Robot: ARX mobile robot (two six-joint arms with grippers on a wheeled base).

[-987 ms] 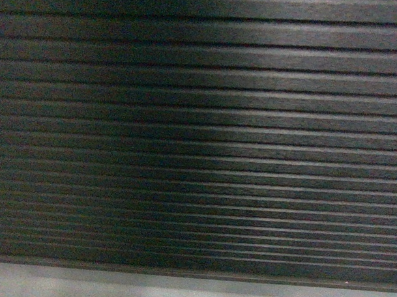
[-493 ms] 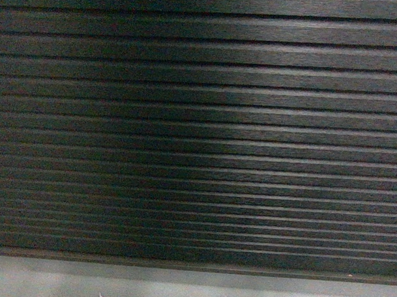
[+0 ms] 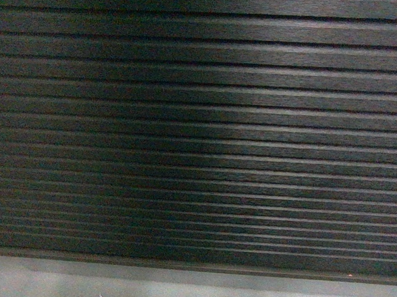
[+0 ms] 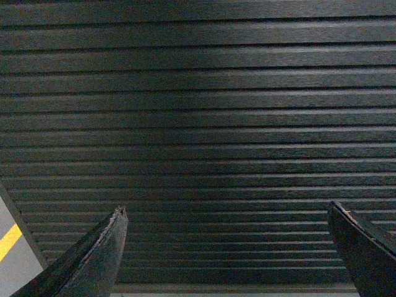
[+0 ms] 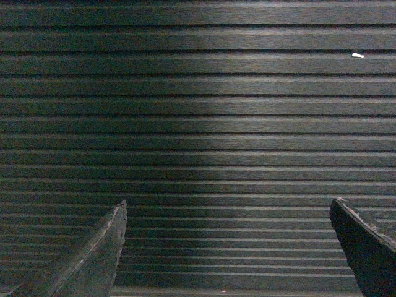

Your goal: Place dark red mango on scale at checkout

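The checkout's dark ribbed front panel fills the head view, with its grey base plinth along the bottom edge. The same panel fills the left wrist view, where my left gripper stands open with nothing between its fingers. It also fills the right wrist view, and my right gripper is open and empty in front of it. The dark red mango and the scale are out of view. Neither gripper shows in the head view.
A strip of grey floor with a yellow line shows at the lower left of the left wrist view. A small white mark sits on the panel at the upper right of the right wrist view.
The ribbed panel has slid slightly upward in the head view, so a little more of the grey plinth shows at the bottom. The last half second shows almost no shift.
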